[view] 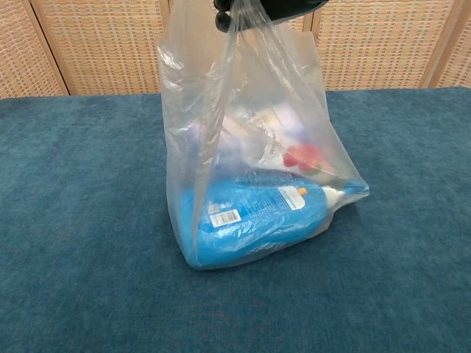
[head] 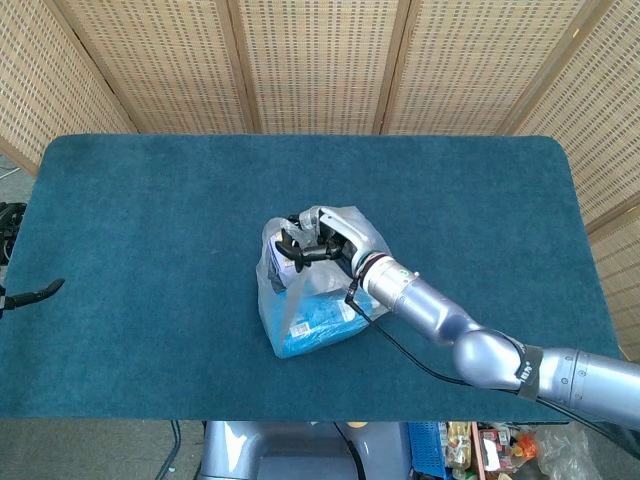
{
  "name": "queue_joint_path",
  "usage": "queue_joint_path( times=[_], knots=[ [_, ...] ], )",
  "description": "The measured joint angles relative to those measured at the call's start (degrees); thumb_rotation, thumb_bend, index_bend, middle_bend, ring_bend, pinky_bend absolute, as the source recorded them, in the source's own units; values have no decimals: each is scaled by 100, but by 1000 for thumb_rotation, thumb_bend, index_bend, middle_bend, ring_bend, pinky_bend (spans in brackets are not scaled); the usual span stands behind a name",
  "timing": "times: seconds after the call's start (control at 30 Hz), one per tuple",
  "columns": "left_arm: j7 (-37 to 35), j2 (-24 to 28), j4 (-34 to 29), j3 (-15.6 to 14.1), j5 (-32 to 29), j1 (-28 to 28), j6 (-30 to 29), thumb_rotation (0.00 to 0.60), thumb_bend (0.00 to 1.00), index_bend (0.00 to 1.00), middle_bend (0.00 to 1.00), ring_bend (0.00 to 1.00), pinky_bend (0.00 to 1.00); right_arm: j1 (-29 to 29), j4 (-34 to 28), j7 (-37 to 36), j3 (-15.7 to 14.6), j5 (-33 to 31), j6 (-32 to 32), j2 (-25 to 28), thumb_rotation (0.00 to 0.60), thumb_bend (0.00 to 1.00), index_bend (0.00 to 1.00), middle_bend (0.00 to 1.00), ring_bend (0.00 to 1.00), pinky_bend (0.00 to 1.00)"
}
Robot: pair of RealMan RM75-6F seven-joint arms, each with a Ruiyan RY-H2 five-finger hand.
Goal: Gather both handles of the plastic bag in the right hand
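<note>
Right hand (head: 325, 238) closed around bunched handles (view: 237, 22) above plastic bag (view: 250, 176) at table (head: 150, 200) centre, keeping it upright; left hand (head: 30, 292) barely visible far left, state impossible to tell.

The plastic bag (view: 250, 147) is thin, clear and glossy; the desk (head: 150, 200) wears matt teal cloth; the arm (head: 450, 325) is smooth silvery metal.
</note>
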State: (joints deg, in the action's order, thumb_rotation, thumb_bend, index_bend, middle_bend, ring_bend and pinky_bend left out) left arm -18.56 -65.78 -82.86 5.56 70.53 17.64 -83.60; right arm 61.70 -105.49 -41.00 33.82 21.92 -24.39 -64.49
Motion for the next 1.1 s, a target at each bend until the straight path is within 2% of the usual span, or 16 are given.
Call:
queue_joint_path(
  times=[0.37,0.63,0.77,1.1],
  knots=[
    [106,-92,-17,153,-35,-263,-14,600,1,0,0,0,0,438,43,626,-358,-143,-692,-77,600,1000,906,793,927,930],
    [131,-79,-84,209,198,-360,-62,600,0,0,0,0,0,1018,-123,1494,-610,-967,-1692,-85,600,1000,920,808,952,980],
    [185,-72,-141,219,285,-399,-45,600,0,0,0,0,0,1242,-293,1785,-495,-1382,-1905,62,600,1000,920,808,952,981],
    [212,4,-305,269,465,-498,-43,600,0,0,0,0,0,1804,-779,2495,123,-2487,-2364,878,600,1000,934,810,954,983]
  ],
)
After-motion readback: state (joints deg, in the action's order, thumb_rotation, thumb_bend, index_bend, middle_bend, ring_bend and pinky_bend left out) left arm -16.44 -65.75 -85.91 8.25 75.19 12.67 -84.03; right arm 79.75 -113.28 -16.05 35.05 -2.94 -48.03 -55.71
